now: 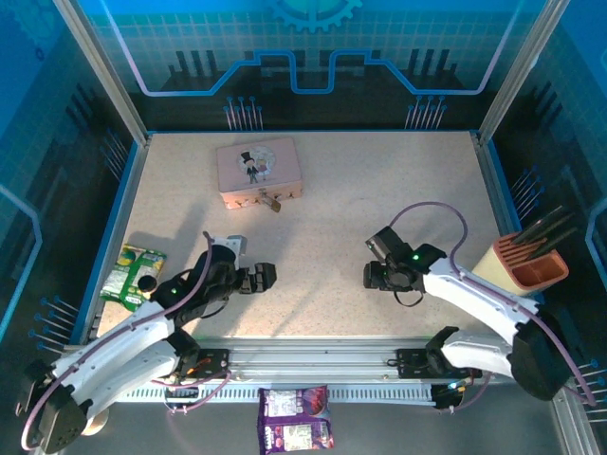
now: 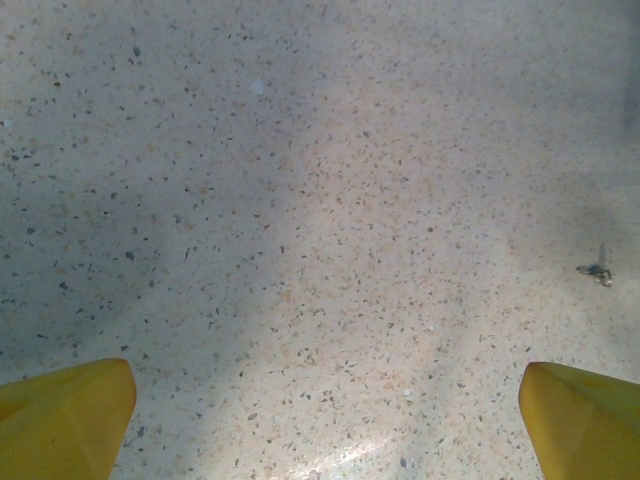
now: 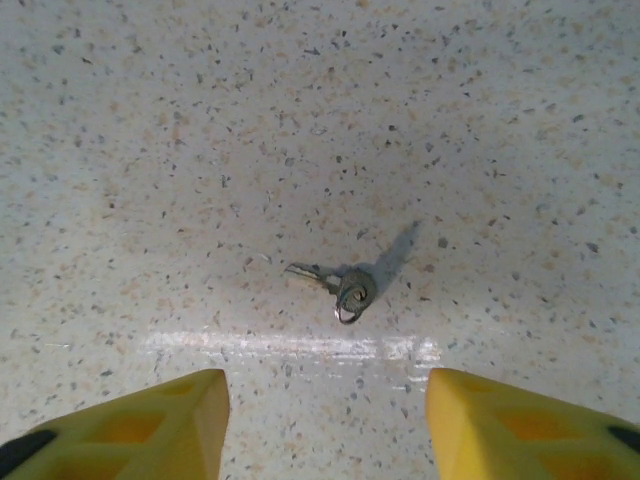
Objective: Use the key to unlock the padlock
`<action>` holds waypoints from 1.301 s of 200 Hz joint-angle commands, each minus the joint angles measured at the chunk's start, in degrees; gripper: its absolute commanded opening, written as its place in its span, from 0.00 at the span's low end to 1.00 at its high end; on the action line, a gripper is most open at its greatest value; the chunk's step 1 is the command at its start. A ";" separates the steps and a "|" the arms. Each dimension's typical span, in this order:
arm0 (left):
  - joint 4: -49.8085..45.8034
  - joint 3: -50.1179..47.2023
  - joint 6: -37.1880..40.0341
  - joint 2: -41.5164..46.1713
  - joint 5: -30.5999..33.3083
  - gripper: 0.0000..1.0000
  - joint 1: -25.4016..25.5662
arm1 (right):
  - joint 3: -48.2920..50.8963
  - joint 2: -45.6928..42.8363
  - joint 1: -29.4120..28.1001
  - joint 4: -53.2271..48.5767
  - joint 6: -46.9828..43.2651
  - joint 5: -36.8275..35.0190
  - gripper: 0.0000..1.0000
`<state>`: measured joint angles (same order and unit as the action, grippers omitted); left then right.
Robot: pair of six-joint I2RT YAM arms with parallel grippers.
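One pink tin [image 1: 258,171] touching padlock [image 1: 274,202]; key [image 3: 345,287] well apart.

The left arm [image 1: 114,355] and right arm [image 1: 479,301] are clad in white shells, with black joints. A purple cable [image 1: 446,213] is routed along each. Yellow wedge-shaped fingers [image 3: 515,425] are fitted to the left gripper [image 2: 325,420] and right gripper [image 3: 325,425]. A green light [image 1: 414,255] is lit on the right wrist.

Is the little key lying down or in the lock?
Lying down: the small grey metal key rests flat on the speckled table, untouched.
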<state>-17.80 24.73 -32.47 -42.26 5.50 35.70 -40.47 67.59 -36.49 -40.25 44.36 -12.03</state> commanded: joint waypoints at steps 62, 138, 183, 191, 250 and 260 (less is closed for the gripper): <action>2.96 -5.55 2.76 6.74 -2.51 0.99 0.51 | -0.70 11.21 -0.42 4.53 2.87 -3.01 0.33; 2.17 -5.14 2.60 7.98 -2.30 0.99 0.51 | 0.82 12.44 1.19 6.08 2.61 -3.61 0.26; 2.69 -5.18 2.05 7.98 -2.52 0.99 0.51 | 2.10 12.14 1.67 7.17 2.41 -3.00 0.23; 2.53 -5.00 1.84 7.98 -2.43 0.99 0.49 | 2.30 12.28 1.78 7.34 2.28 -2.87 0.22; 2.32 -4.39 1.05 7.97 -2.83 0.99 0.50 | 3.99 11.79 2.17 8.95 2.34 -2.34 0.17; 1.99 -4.07 0.88 8.03 -2.82 0.99 0.50 | 3.84 11.97 2.21 8.78 2.07 -2.29 0.15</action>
<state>-15.99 19.66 -31.20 -34.85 3.57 35.81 -37.78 79.53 -35.07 -31.64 46.50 -14.52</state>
